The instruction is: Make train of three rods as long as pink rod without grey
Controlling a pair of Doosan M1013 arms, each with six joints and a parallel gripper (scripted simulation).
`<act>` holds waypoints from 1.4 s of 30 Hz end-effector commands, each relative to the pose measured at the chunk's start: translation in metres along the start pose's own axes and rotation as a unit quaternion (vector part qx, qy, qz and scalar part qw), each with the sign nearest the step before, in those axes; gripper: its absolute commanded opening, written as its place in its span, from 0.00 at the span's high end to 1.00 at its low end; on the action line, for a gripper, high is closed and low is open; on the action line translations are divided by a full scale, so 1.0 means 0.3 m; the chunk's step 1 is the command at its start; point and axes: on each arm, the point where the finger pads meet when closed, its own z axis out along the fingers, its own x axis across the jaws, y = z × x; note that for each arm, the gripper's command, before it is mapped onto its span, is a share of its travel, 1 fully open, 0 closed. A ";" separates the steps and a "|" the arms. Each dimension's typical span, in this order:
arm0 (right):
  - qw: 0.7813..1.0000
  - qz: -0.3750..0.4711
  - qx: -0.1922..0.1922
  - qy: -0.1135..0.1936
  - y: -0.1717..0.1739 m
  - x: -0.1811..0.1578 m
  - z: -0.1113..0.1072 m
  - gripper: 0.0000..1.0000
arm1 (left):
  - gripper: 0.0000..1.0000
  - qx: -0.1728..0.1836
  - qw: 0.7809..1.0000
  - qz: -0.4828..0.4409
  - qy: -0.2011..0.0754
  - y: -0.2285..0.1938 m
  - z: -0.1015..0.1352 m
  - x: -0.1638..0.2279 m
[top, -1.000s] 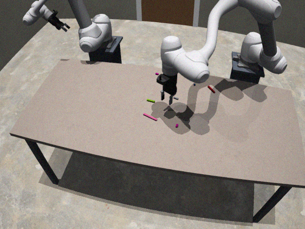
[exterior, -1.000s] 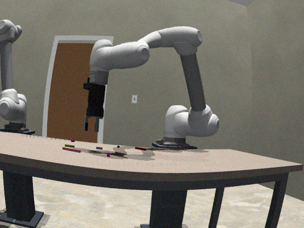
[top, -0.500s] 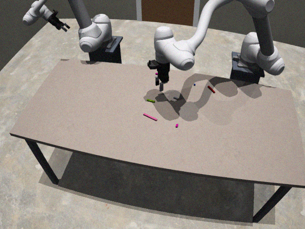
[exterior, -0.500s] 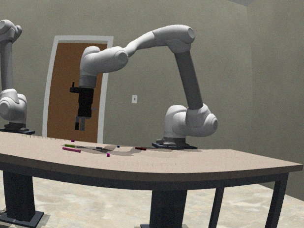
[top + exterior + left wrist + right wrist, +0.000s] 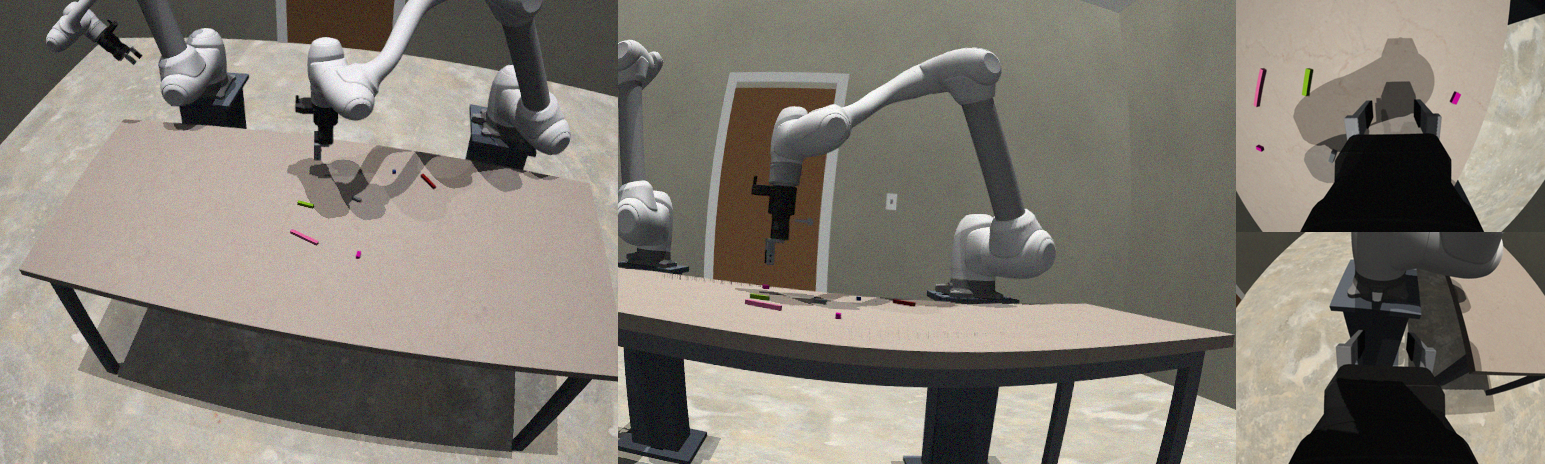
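The pink rod [image 5: 304, 237] [image 5: 763, 304] [image 5: 1259, 87] lies flat mid-table. The lime rod [image 5: 305, 204] [image 5: 759, 297] [image 5: 1307, 81] lies apart behind it. One magenta rod [image 5: 358, 254] [image 5: 838, 316] [image 5: 1260, 147] lies toward the front. Another magenta rod [image 5: 766, 287] [image 5: 1455, 97] lies near the back edge, hidden in the top view by the left gripper. A blue rod [image 5: 394, 171] [image 5: 858, 298] and a red rod [image 5: 428, 181] [image 5: 904, 302] lie apart at the back. My left gripper [image 5: 1393, 108] is open and empty above the back of the table. My right gripper [image 5: 134, 55] [image 5: 1386, 339] is open and empty, off the table.
A grey rod [image 5: 356, 198] [image 5: 819, 301] [image 5: 1332, 156] lies between the lime and blue rods, in the left arm's shadow. The table's back edge is close beyond the rear magenta rod. The right arm stays behind the table, away from the rods.
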 end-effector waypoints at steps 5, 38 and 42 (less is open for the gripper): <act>1.000 0.000 -0.001 0.000 0.000 0.000 -0.002 0.00 | 0.00 0.002 0.992 0.127 0.000 0.000 0.008 0.236; 1.000 0.000 -0.001 0.000 0.000 0.000 -0.002 0.00 | 0.46 0.002 0.981 0.195 0.000 0.014 0.019 0.361; 1.000 0.000 -0.001 0.000 0.000 0.000 -0.002 0.00 | 0.46 0.002 0.981 0.195 0.000 0.014 0.025 0.361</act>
